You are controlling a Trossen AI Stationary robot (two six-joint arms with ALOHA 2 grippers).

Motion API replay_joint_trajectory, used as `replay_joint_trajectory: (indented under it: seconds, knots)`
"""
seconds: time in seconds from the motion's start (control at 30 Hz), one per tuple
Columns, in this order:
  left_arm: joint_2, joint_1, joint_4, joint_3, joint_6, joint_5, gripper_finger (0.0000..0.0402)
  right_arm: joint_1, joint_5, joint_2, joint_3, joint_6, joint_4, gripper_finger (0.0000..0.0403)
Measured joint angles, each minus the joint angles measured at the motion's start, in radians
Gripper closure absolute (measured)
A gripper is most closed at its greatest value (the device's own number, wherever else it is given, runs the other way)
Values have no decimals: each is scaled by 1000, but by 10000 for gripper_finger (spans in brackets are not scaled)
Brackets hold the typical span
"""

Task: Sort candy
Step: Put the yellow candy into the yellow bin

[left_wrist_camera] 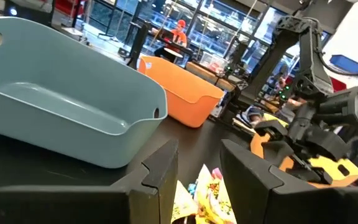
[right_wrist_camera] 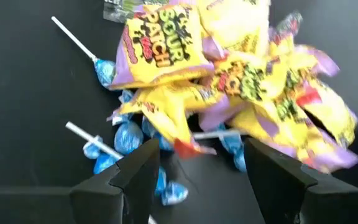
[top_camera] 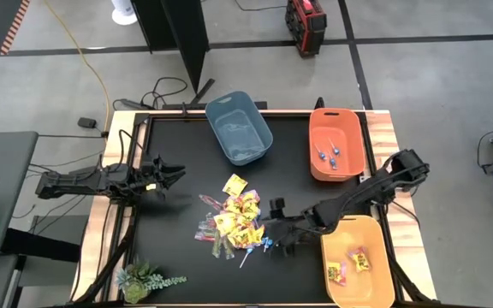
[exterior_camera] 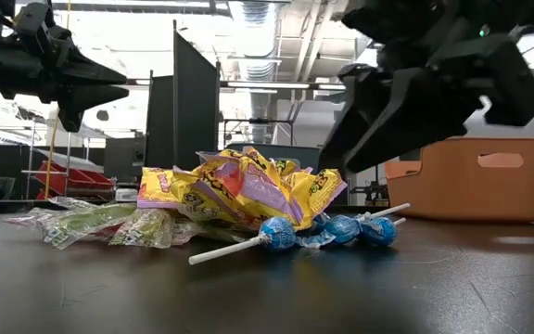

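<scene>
Desk (top_camera: 178,257): black top with wooden side edges, seen from above.

Candy pile (top_camera: 234,218): lay near the middle of the desk, toward the front edge. It held yellow Sour Patch packets (right_wrist_camera: 160,43) with red print, blue-wrapped lollipops (exterior_camera: 277,233) on thin white sticks at the pile's right-hand side, and slim clear-wrapped sticks (exterior_camera: 91,223) at its left-hand side. One yellow packet (top_camera: 234,183) sat just behind the pile.

Blue-grey bin (top_camera: 239,127): stood at the back edge, centre, tilted askew; its inside looked bare.

Orange bin (top_camera: 337,142): stood at the back right corner and held a few blue lollipops (top_camera: 329,156).

Yellow-orange bin (top_camera: 357,260): stood at the front right corner and held a couple of yellow packets (top_camera: 359,260).

Small green plant (top_camera: 141,280): sat at the front left corner.

My right claw (right_wrist_camera: 191,171): hung just above the lollipop side of the pile, jaws spread wide and holding nothing, with lollipops and a packet corner lying between the fingers (right_wrist_camera: 138,168).

My left claw (top_camera: 174,176): hovered over the left part of the desk, well apart from the pile, jaws partly apart and holding nothing.

A person in an orange top showed far off in the room behind the desk.
</scene>
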Motion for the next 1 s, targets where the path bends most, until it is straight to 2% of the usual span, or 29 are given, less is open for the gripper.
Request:
replay_joint_trajectory:
  seconds: [0.2, 0.4, 0.7, 0.9, 1.0]
  knots:
    - [2, 0, -16, 2, 10, -9, 286, -28, -94, 37, 0, -14, 23, 184]
    - [34, 0, -17, 2, 21, -11, 286, -37, -107, 36, 0, -52, 69, 232]
    - [81, 0, 10, -1, 12, -16, 286, -43, -131, 36, 0, -56, 48, 316]
    - [111, 0, 20, -2, 1, -15, 286, -43, -132, 36, 0, -50, 30, 390]
    - [123, 0, 37, -2, 1, -15, 286, -43, -131, 35, 0, -50, 31, 395]
